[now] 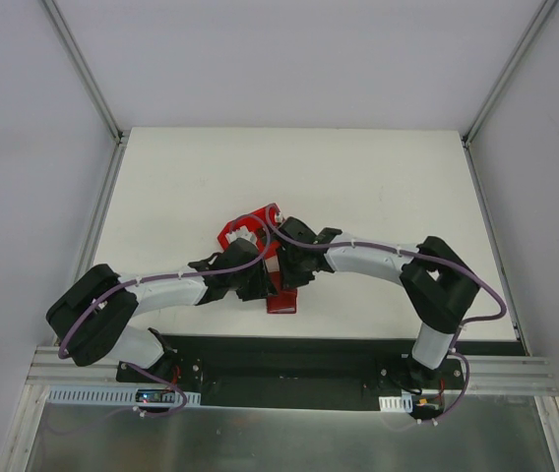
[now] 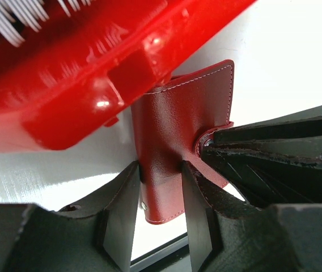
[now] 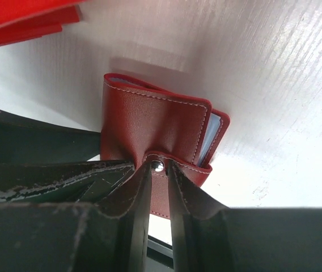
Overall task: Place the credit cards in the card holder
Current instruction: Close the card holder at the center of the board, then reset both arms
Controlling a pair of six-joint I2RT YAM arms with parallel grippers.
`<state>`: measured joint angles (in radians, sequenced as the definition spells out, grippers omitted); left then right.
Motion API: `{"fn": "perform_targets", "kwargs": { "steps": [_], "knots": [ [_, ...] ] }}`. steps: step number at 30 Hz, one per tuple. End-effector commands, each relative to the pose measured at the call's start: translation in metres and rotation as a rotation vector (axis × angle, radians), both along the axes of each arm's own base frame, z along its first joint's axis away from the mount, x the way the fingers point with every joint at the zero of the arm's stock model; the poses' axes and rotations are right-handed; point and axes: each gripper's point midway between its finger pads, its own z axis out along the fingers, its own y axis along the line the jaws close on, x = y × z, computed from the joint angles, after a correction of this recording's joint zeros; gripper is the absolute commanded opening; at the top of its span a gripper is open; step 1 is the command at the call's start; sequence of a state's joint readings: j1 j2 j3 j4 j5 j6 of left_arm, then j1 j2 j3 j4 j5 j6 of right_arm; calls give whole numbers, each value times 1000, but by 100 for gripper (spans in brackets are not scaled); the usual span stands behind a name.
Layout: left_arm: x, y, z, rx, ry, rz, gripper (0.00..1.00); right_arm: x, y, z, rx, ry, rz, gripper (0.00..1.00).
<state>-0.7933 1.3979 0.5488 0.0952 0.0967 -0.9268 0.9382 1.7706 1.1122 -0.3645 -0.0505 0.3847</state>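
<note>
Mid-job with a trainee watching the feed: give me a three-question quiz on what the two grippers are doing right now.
1. True or false: only the left gripper is gripping the wallet.
2. Which part of the wallet does the right gripper pinch? A) the snap tab B) the folded spine C) a loose card
3. In the left wrist view, what bright red plastic thing lies just beyond the wallet?

Key
1. False: both grippers are closed on it, the left on its body.
2. A.
3. The bin.
</note>
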Motion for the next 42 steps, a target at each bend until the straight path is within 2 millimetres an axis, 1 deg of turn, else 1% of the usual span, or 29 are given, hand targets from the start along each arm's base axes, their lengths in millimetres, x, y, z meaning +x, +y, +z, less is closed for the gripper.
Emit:
{"fn": "perform_targets", "kwargs": {
  "steps": [1,2,6,8,10,15,18,21,23,24,25,26,27,28,29,31,32,33,36,37,39,41,42],
  "knots": [
    [-13,6,-14,48,41,-32,35,-20,-39,-55,-230,103,24,17],
    [-13,6,-14,50,41,-34,35,-16,-45,-58,-264,87,21,15],
    [-13,5,-14,50,40,-40,35,-15,-50,-58,-306,88,25,15],
    [-12,7,-14,53,33,-35,35,-12,-48,-53,-280,59,16,15],
    [-10,9,-12,54,17,-26,35,-8,-41,-44,-225,31,10,16],
    [-4,18,-2,54,-50,11,37,11,-16,-7,9,-97,-18,20],
    [2,23,6,56,-104,35,38,26,-12,15,81,-187,-38,26],
    [9,28,16,57,-160,50,39,36,-8,35,127,-257,-22,30],
    [13,31,26,53,-209,64,40,38,-4,48,182,-307,-8,34],
    [15,34,30,57,-230,72,42,40,-4,56,205,-336,-15,36],
    [18,36,36,52,-256,79,43,40,-6,59,226,-354,-18,39],
    [20,39,43,48,-288,91,45,38,-7,65,243,-372,-10,41],
    [21,43,44,58,-301,98,47,39,-6,73,277,-397,-7,42],
    [22,47,50,52,-329,114,48,39,-8,78,287,-411,-9,44],
    [23,52,52,60,-347,125,51,38,-12,81,290,-421,-13,46],
    [25,60,59,63,-386,153,62,37,-24,84,286,-441,-50,52],
    [23,69,56,88,-382,164,66,39,-34,83,275,-451,-85,57],
    [23,74,57,97,-393,180,69,41,-43,82,261,-459,-120,61],
    [23,96,55,153,-412,232,80,44,-72,76,233,-476,-194,67],
    [22,104,53,178,-415,247,83,42,-85,70,204,-470,-214,69],
    [22,117,53,216,-422,273,87,42,-106,68,164,-488,-255,72],
    [23,133,55,253,-427,312,91,45,-127,70,128,-528,-298,76],
    [24,140,56,267,-428,334,93,46,-139,75,121,-554,-326,80]
  ]
}}
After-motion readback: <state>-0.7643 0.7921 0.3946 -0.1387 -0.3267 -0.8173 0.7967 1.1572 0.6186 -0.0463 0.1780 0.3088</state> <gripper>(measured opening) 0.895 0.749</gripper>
